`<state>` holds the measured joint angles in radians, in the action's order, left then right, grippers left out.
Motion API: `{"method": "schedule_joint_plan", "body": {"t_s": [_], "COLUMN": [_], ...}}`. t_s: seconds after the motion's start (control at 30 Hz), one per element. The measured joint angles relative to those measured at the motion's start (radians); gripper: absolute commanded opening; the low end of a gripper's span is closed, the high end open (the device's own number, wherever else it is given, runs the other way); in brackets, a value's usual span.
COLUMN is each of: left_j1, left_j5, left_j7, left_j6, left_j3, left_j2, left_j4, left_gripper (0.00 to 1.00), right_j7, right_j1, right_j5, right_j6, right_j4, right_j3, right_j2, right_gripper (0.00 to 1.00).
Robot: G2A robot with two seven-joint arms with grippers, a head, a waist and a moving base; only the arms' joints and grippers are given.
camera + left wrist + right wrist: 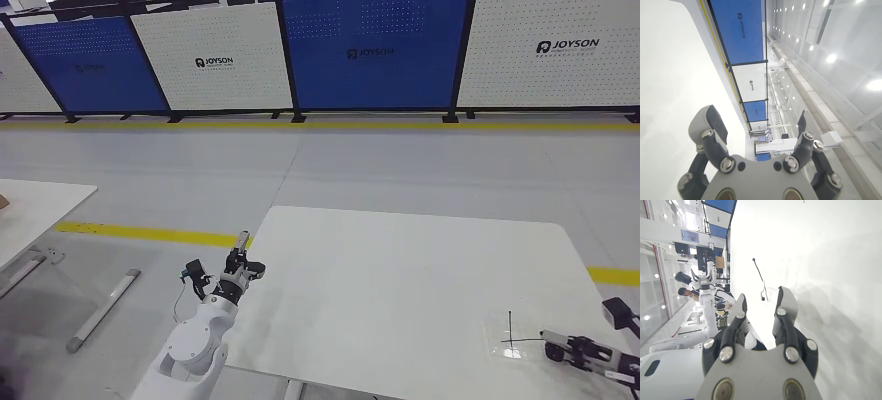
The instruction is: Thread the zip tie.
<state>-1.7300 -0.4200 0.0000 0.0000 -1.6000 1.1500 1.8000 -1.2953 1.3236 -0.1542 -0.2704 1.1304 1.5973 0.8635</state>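
**Both grippers released, zip tie just past my right fingertips**

My right gripper is spread open with nothing between its fingers, near the right front corner of the white rectangular table. The thin black plastic zip tie is held up in a clear plastic stand on the tabletop just beyond those fingertips, untouched. A second black zip tie lies nearer, also clear of my pads. My left gripper is at the table's left edge, likewise open and empty, well apart from both ties.
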Motion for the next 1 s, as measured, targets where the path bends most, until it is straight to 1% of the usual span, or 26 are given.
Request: {"method": "schedule_joint_plan", "body": {"t_s": [0.03,0.27,0.47,0.53,0.67,0.77,1.0], "left_j1": [0.0,0.0,0.0,0.0,0.0,0.0,0.0], "left_j5": [0.0,0.0,0.0,0.0,0.0,0.0,0.0], "left_j7": [0.0,0.0,0.0,0.0,0.0,0.0,0.0], "left_j6": [0.0,0.0,0.0,0.0,0.0,0.0,0.0], "left_j3": [0.0,0.0,0.0,0.0,0.0,0.0,0.0], "left_j2": [0.0,0.0,0.0,0.0,0.0,0.0,0.0], "left_j4": [0.0,0.0,0.0,0.0,0.0,0.0,0.0], "left_gripper": [1.0,1.0,1.0,1.0,1.0,1.0,1.0], "right_j7": [0.001,0.005,0.01,0.011,0.011,0.011,0.017], "right_j1": [0.002,0.01,0.0,-0.003,-0.01,-0.016,-0.026], "right_j5": [-0.002,-0.008,-0.005,-0.005,-0.005,-0.005,-0.002], "right_j6": [0.0,0.004,0.014,0.016,0.017,0.019,0.021], "right_j4": [0.002,0.011,0.009,0.007,0.001,-0.006,-0.016], "right_j3": [0.001,0.001,-0.012,-0.016,-0.023,-0.029,-0.041], "right_j2": [-0.001,-0.006,-0.008,-0.008,-0.01,-0.011,-0.013], "right_gripper": [0.29,0.28,0.24,0.21,0.22,0.18,0.17]}}
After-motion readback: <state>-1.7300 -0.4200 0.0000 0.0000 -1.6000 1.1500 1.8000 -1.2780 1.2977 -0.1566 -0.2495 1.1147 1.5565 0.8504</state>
